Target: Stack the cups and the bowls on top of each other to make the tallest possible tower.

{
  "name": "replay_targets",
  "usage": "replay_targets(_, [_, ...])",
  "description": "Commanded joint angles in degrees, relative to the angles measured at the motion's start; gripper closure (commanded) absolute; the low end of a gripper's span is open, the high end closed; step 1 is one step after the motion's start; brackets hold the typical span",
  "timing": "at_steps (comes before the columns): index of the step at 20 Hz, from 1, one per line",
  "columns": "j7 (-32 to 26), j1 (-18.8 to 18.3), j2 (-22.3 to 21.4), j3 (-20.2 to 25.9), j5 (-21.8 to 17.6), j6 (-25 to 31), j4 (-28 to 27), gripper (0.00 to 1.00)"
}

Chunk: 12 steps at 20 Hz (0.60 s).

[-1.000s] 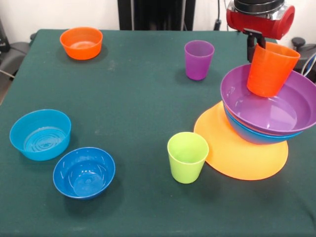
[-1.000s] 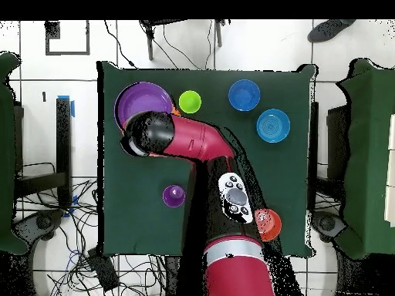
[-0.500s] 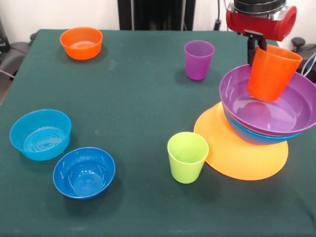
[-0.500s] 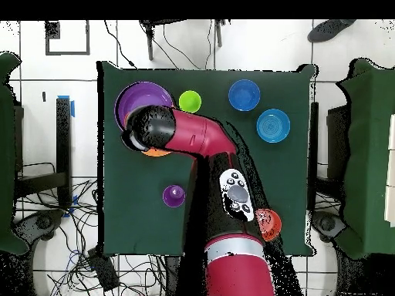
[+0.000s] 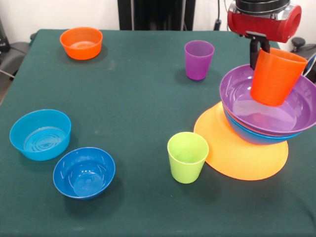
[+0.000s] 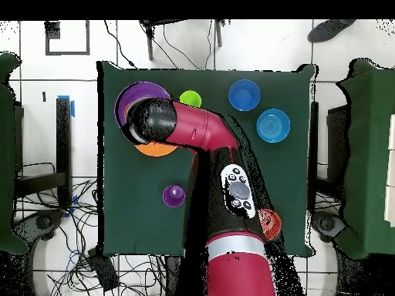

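Table (image 5: 138, 89): dark green cloth, no readable writing.
Arm (image 6: 197, 135): red and black, reaching down over the tower.
Tower (image 5: 256, 129): flat orange-yellow base, blue bowl, glossy purple bowl (image 5: 276, 116), near the right edge.
Gripper (image 5: 259, 49): clamped on the orange cup's (image 5: 274, 76) rim, cup tilted above the purple bowl.
Other cups: purple (image 5: 199, 59), lime green (image 5: 187, 156), standing apart.

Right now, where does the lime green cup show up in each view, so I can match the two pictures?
Front view: the lime green cup stands upright low in the middle, just left of the flat orange-yellow piece.
Overhead view: the lime green cup is near the top, partly hidden by the arm.
Shared landmark: the purple bowl, beside the cup in both views.
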Motion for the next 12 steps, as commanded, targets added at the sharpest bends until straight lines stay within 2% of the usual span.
replay_targets(1, [4.81, 0.6, 3.54, 1.2, -0.23, 5.65, -2.77, 1.0])
replay_targets(5, [4.79, 0.56, 3.33, 1.24, -0.17, 6.68, -1.97, 1.0])
replay_targets(12, [5.67, 1.04, 2.75, 1.15, 0.18, 5.21, 0.1, 1.0])
